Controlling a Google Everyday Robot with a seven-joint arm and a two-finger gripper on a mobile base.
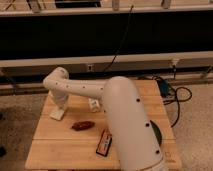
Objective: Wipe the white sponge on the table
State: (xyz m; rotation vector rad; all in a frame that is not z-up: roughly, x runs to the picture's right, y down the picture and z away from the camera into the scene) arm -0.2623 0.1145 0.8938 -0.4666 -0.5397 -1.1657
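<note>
Surface: the table [55,145] is a light wooden top of plank slats, square, standing on a speckled grey floor [15,107]. Behind it runs a dark wall panel [75,40] with pale horizontal rails; a black cable [121,42] hangs down across the panel. At the table's far right edge a tangle of dark cords [175,95] lies beside a bluish item.

On the table: a small brown object [82,125] near the middle, a dark flat packet with red print [104,142] in front of it, and a small white object [93,104] just in front of the arm's forearm. A dark green round shape [157,134] shows past the arm's big white housing [130,125].

The gripper [59,106] points down at the table's far left area. The white sponge [56,114] lies flat on the table directly beneath it, touching or nearly touching the tip. Finger state: cannot tell.
</note>
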